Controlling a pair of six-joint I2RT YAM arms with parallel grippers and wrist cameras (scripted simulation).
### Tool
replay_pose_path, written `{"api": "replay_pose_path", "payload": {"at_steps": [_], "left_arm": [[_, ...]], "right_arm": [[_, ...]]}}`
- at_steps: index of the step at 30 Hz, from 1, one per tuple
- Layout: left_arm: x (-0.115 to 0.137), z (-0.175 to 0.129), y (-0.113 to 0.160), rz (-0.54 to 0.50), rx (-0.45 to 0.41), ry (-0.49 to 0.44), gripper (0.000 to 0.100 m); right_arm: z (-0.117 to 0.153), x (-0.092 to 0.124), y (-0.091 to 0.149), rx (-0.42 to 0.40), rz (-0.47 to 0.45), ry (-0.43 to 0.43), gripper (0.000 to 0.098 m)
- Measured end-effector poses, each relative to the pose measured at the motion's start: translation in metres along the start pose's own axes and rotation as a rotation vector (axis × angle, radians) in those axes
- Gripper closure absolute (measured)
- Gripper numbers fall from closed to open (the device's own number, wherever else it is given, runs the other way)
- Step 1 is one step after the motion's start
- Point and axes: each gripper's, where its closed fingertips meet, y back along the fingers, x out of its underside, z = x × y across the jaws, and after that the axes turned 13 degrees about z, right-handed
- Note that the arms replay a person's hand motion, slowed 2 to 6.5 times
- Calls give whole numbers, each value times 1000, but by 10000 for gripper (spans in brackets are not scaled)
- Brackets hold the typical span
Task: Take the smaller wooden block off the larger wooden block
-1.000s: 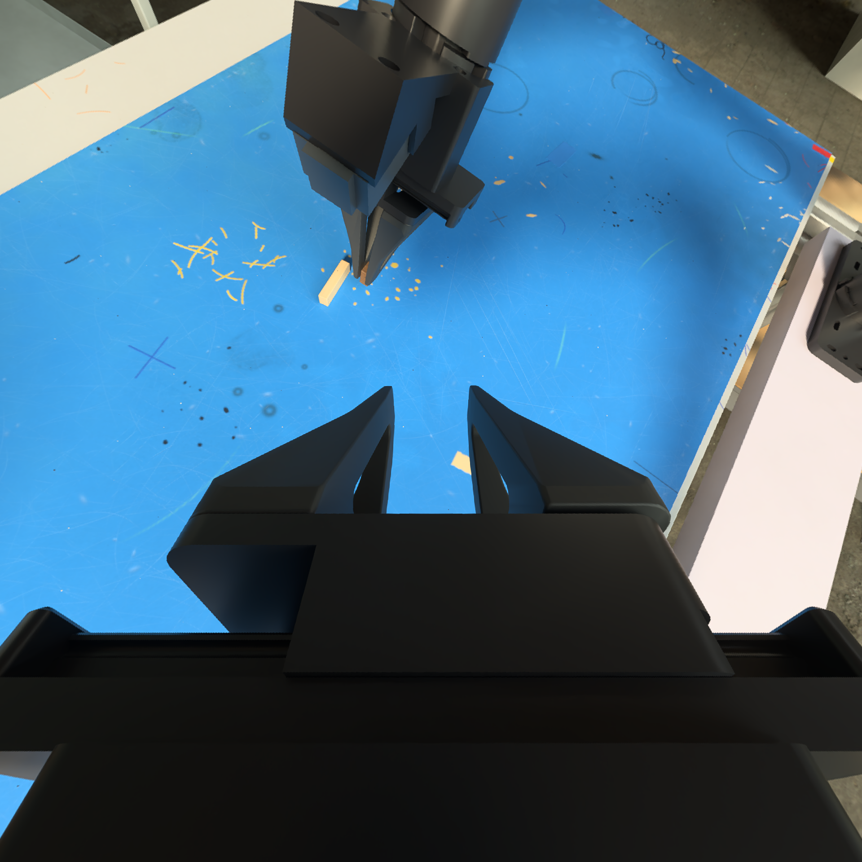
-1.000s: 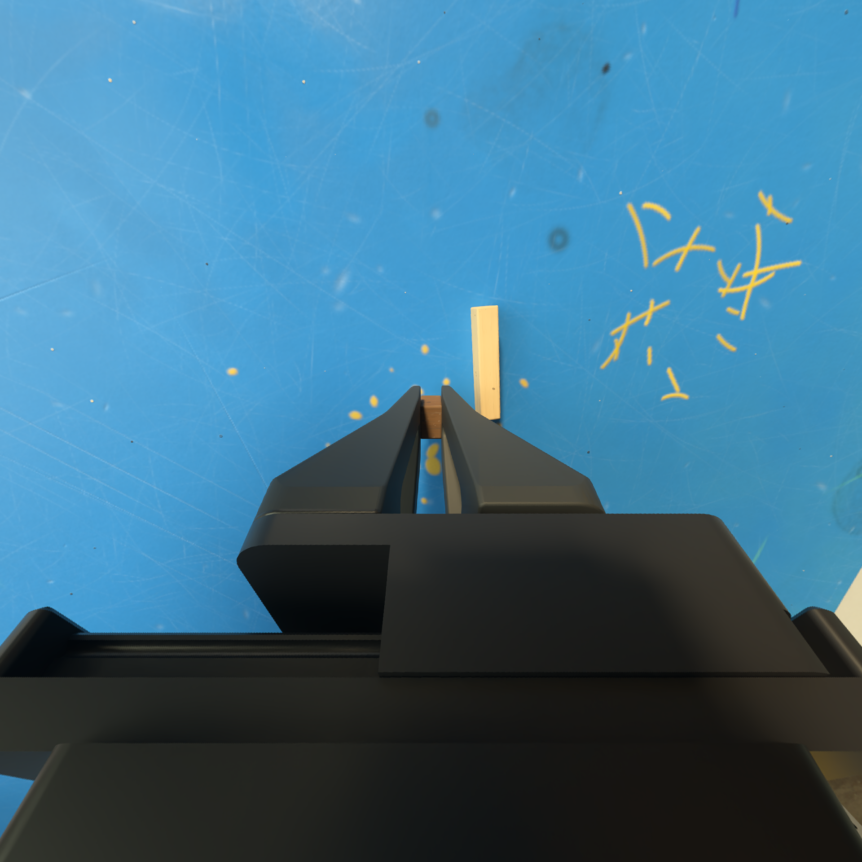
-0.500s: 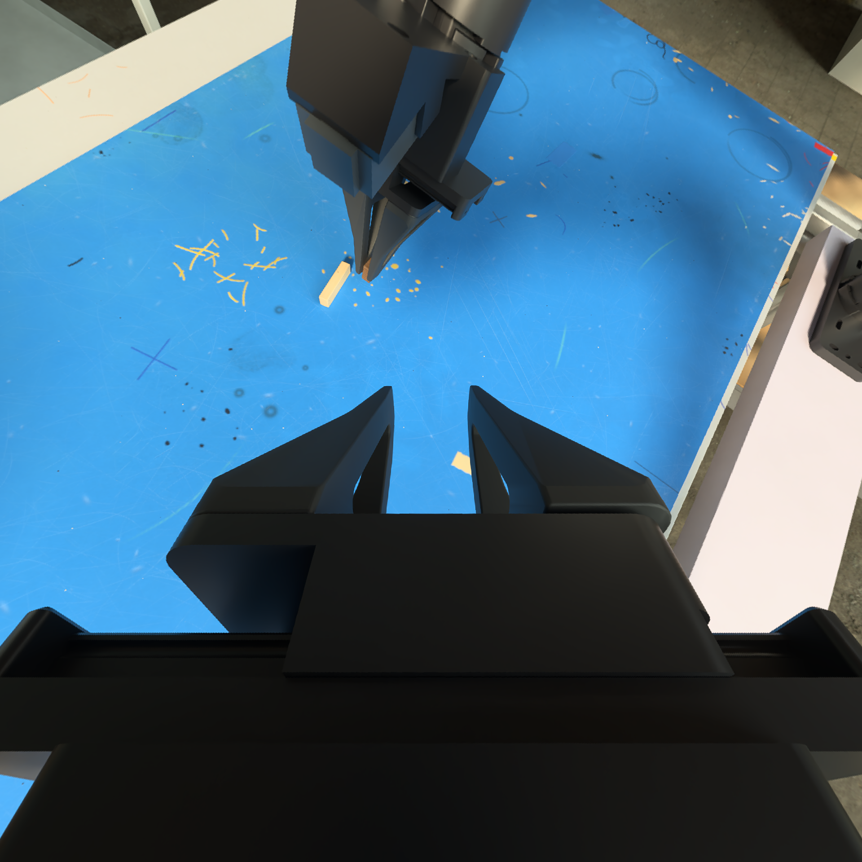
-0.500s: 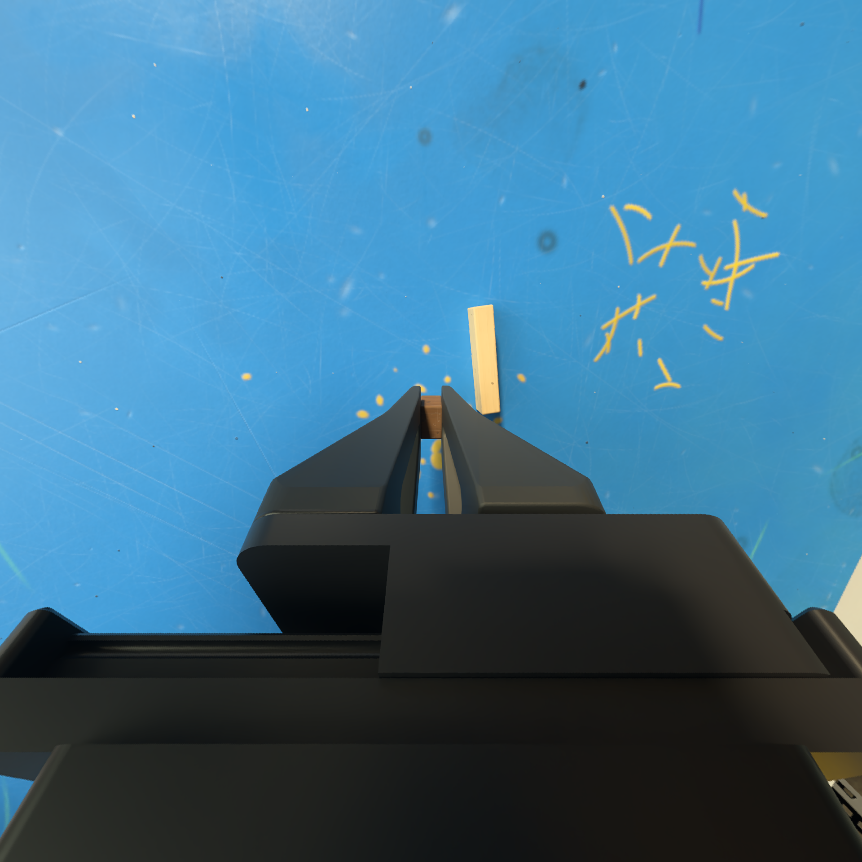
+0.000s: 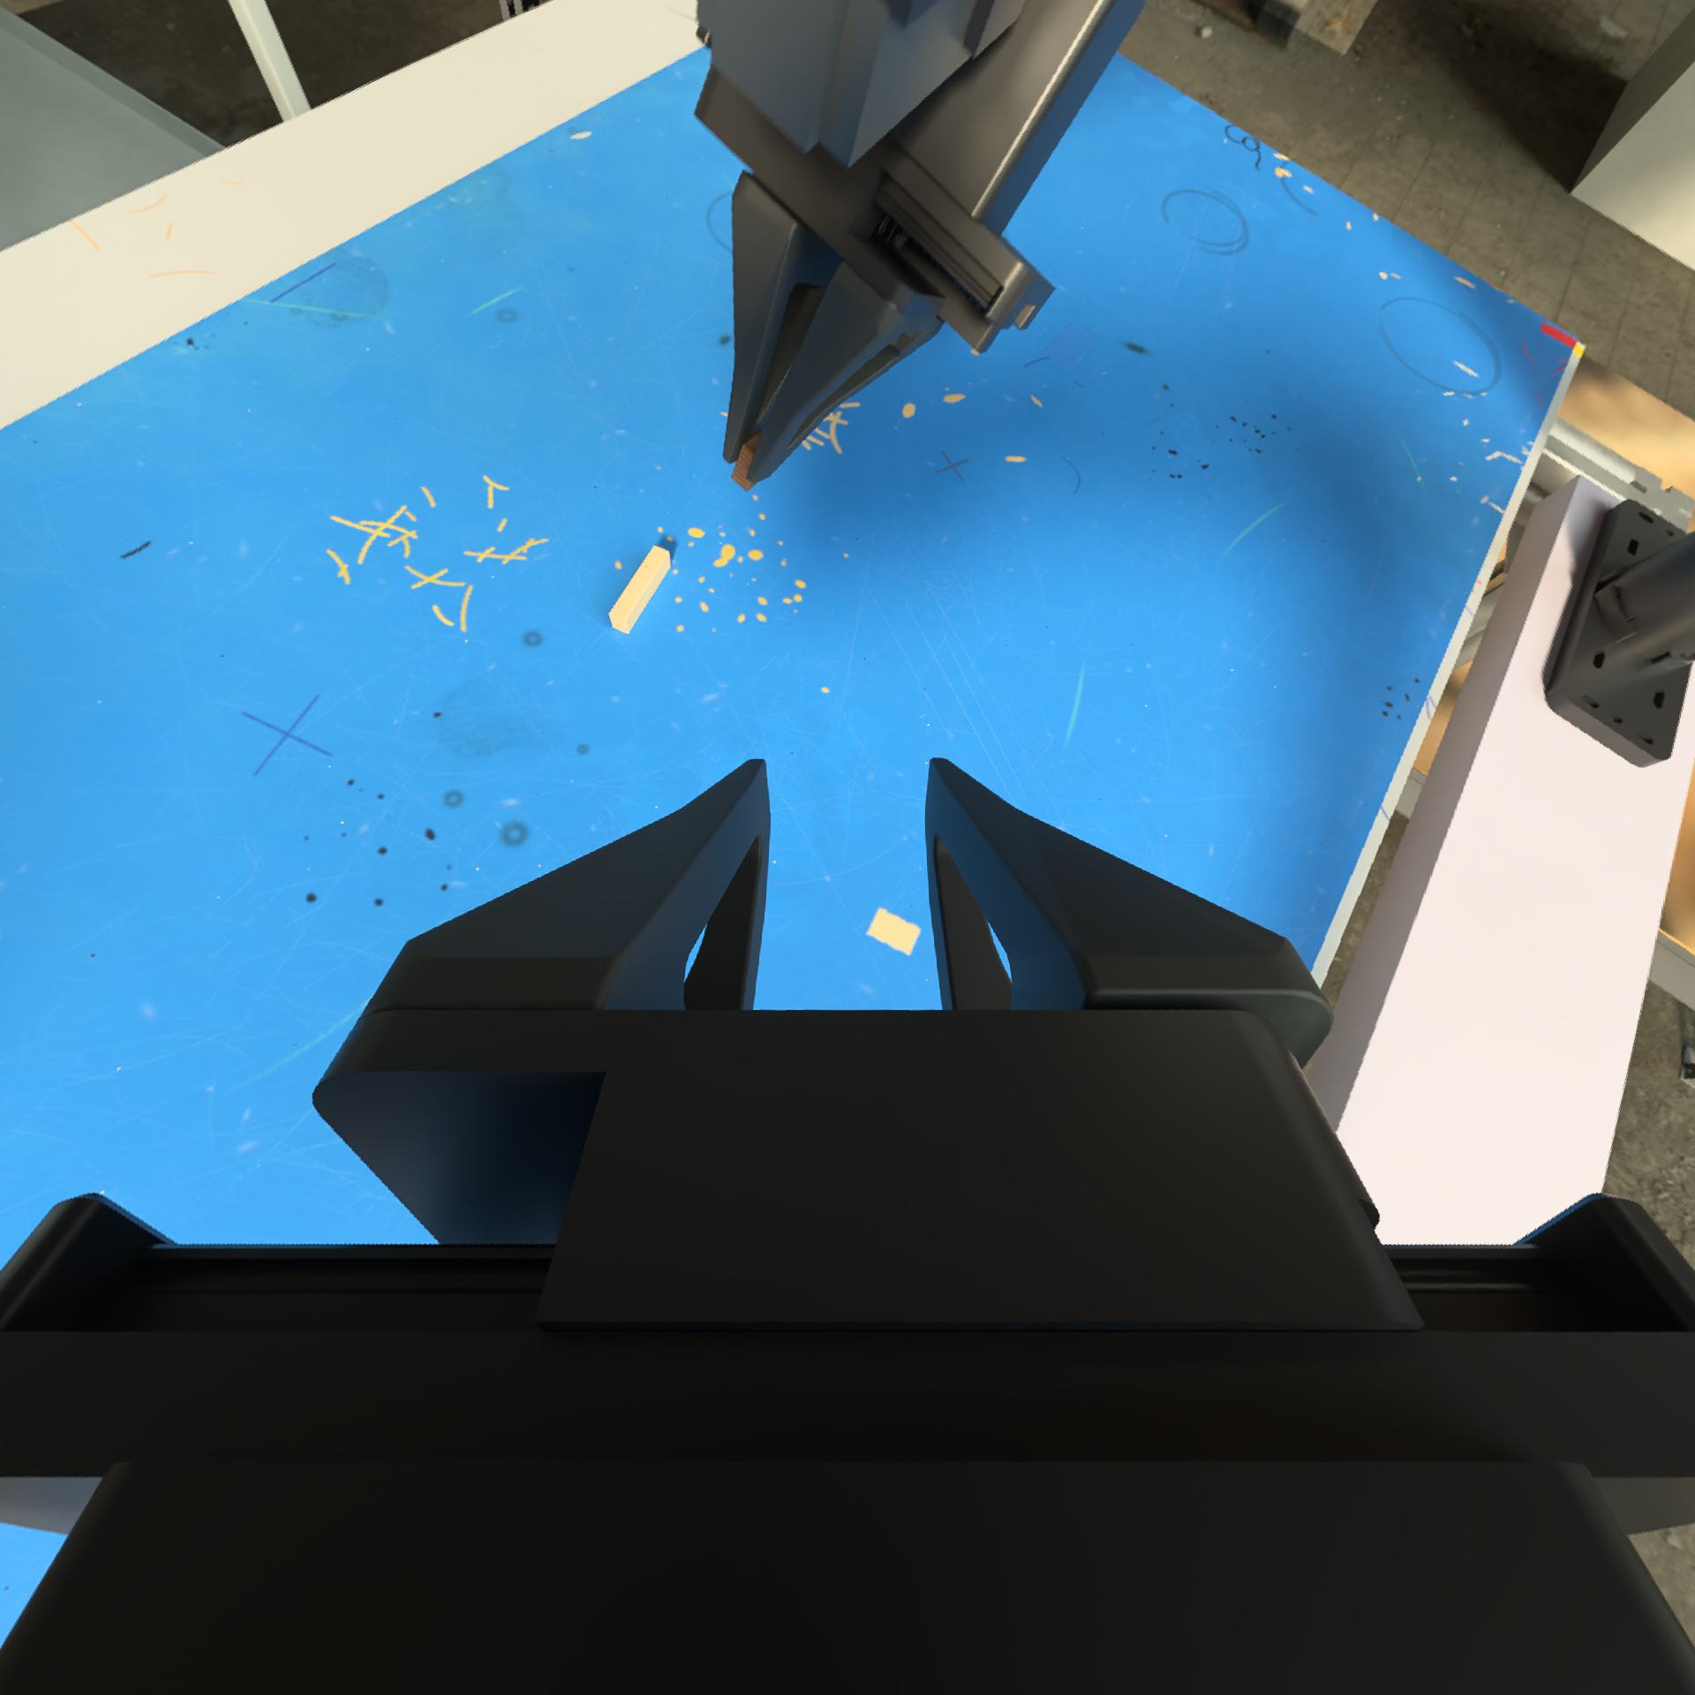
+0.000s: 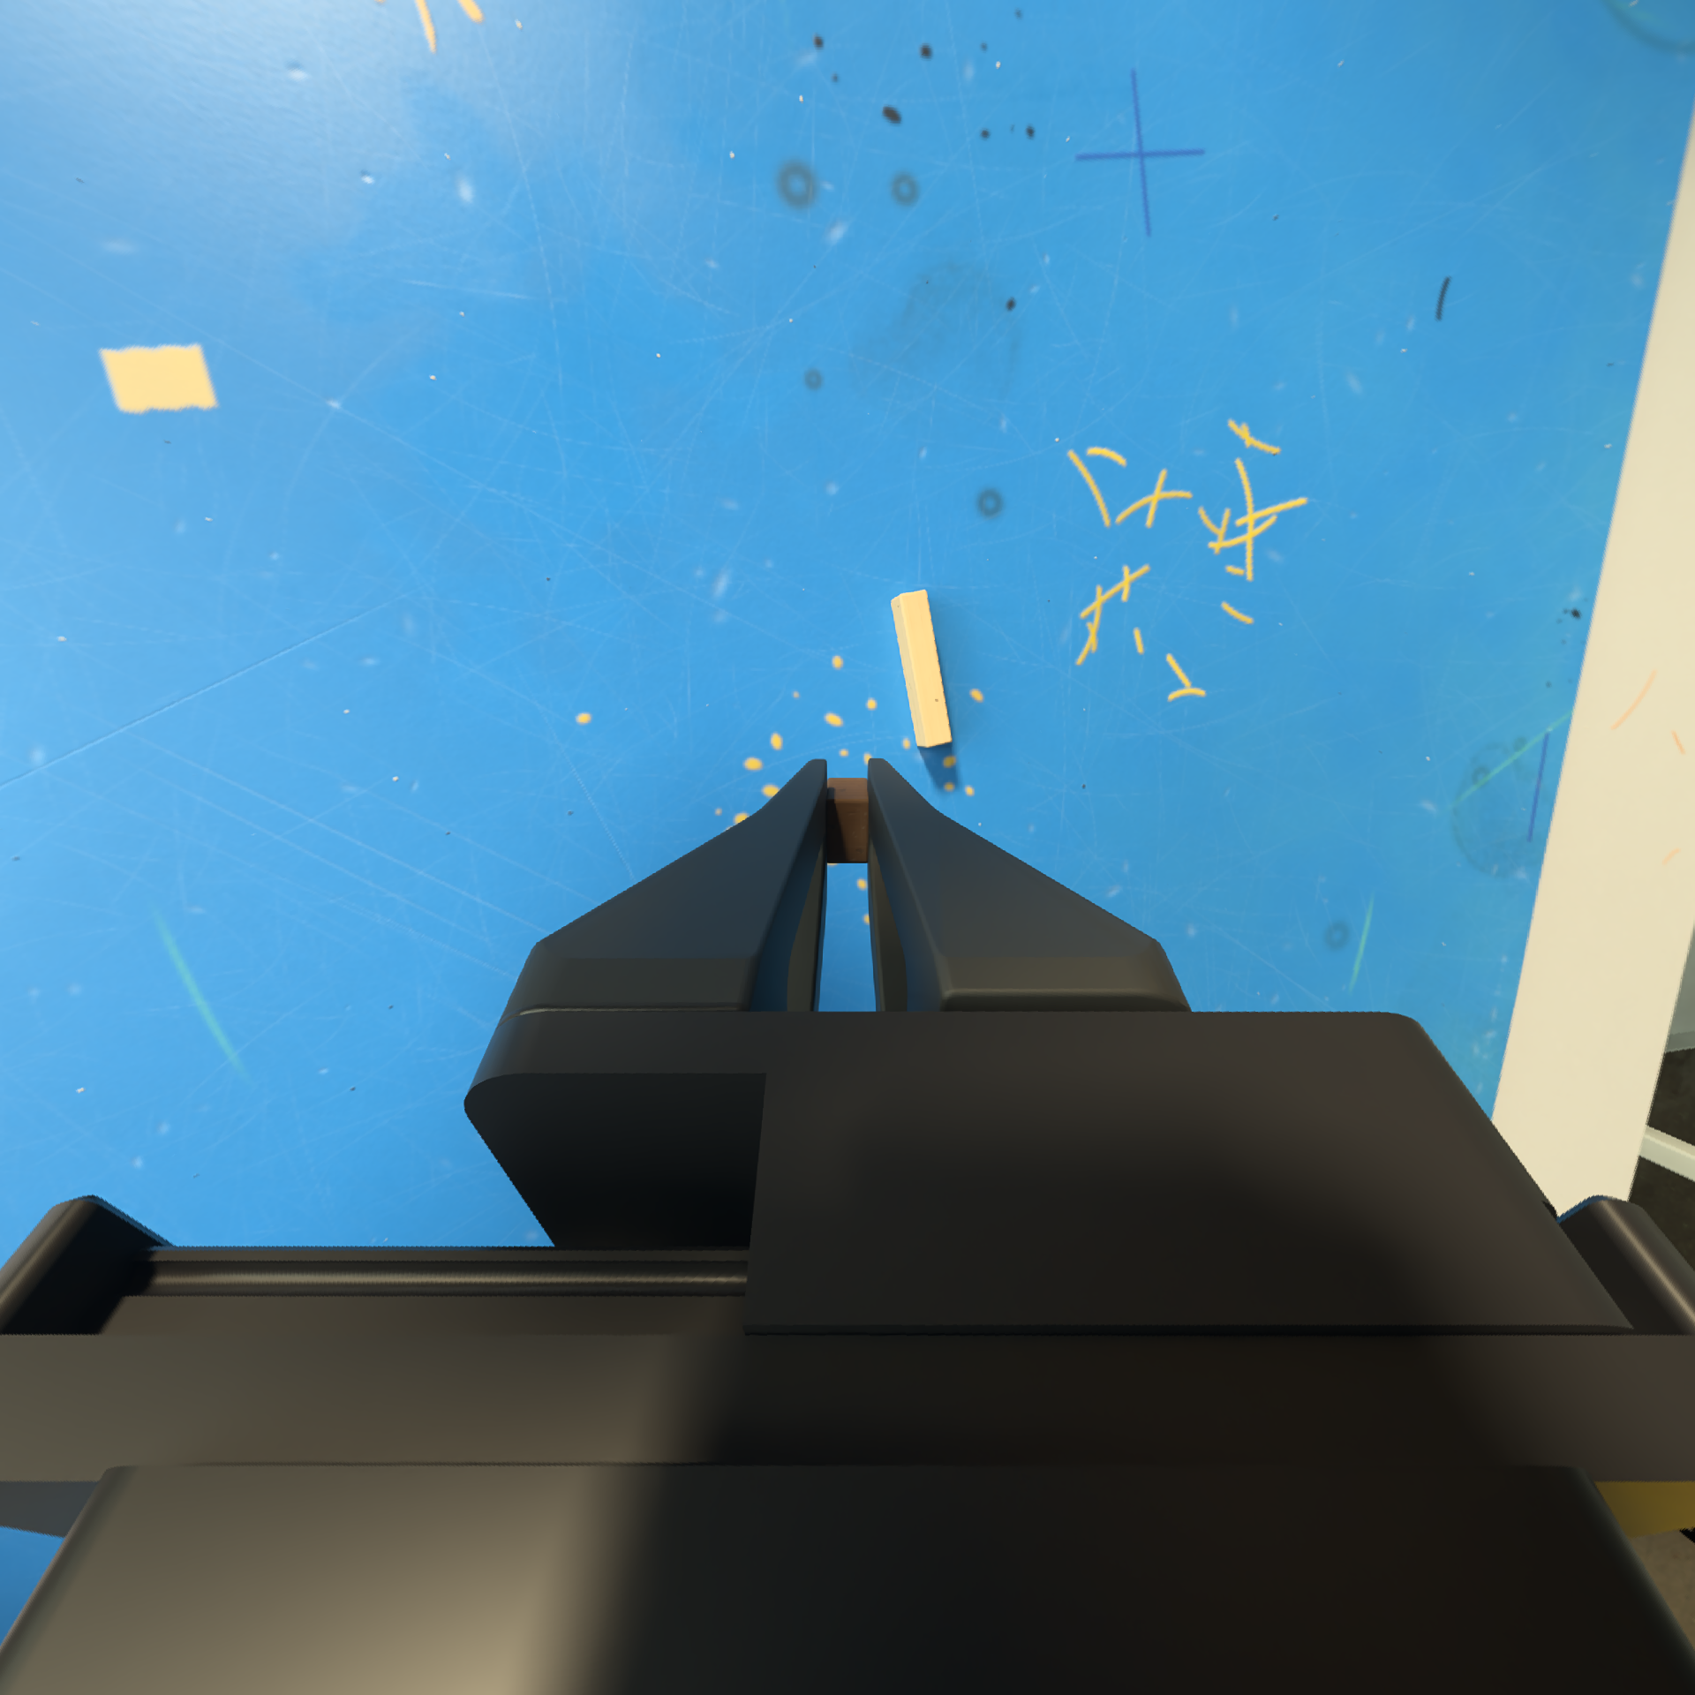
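A blue counter [image 5: 1146, 642] is filling both views, its top scratched and carrying yellow scribbles [image 6: 1183, 550], yellow dots, dark specks, pen crosses and a small tan patch [image 5: 892, 931]. A white border is running along its edges, and past it a rough grey floor is showing, with a black bracket [image 5: 1623, 633] sitting on a pale ledge at the right of the left wrist view.

The right hand [image 6: 847, 766] is hanging above the counter with its fingers pressed together on the smaller wooden block [image 6: 847, 818], a brown piece sitting between the fingertips. The larger wooden block [image 6: 921, 668], a pale bar, is lying flat on the counter by itself among the yellow dots, just beyond the right hand's tips and a little to their right in the right wrist view. In the left wrist view the held block [image 5: 744, 461] is clearly apart from the pale bar [image 5: 639, 589].

The left hand [image 5: 846, 766] is hovering over the near part of the counter with its fingers apart and nothing between them.

No readable brand or label is showing.
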Motion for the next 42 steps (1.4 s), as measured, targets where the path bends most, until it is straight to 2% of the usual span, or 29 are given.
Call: {"api": "replay_pose_path", "payload": {"at_steps": [9, 22, 32, 42], "left_arm": [[-2, -6, -1, -7, 17, -12, 708], [-5, -26, -13, 2, 69, -40, 709], [-11, -47, -22, 11, 108, -78, 705], [-19, -82, -30, 17, 155, -139, 706]], "right_arm": [[14, 9, 42, 47, -48, -44, 906], [56, 39, 101, 136, -72, -97, 906], [94, 77, 132, 178, -62, -188, 906], [139, 125, 152, 206, -42, -310, 906]]}}
